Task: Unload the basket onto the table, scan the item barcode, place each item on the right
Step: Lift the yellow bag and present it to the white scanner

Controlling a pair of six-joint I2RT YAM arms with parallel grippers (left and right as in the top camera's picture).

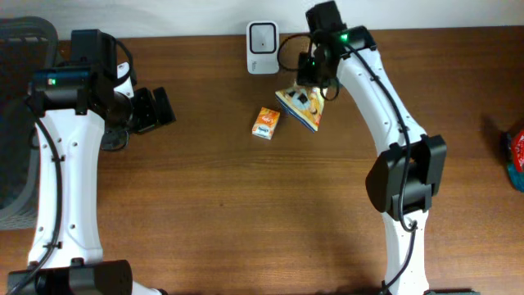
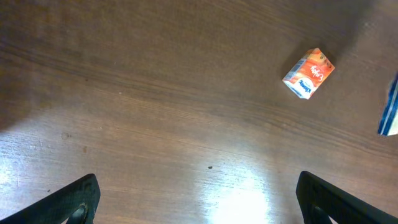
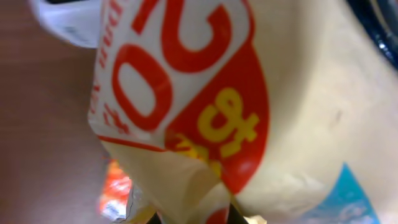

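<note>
Right fingers (image 1: 311, 72) pinched shut on the snack bag (image 1: 300, 106), which hangs just beneath them, scanner (image 1: 262, 37) just beyond. Thin hold on slick film: the bag may slip out or twist its code away. Left fingers (image 2: 78, 199) wide apart, empty

Yellow snack bag (image 1: 301, 105), seemingly aloft; white scanner (image 1: 262, 37) nearby.

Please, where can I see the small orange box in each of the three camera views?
Overhead: the small orange box lies near the top centre, just left of the snack bag.
Left wrist: it is in the upper right.
Right wrist: probably the blurred orange patch at the lower left, behind the bag.
Shared landmark: the snack bag, a blue-white strip at the right edge of the left wrist view, filling the right wrist view.
</note>
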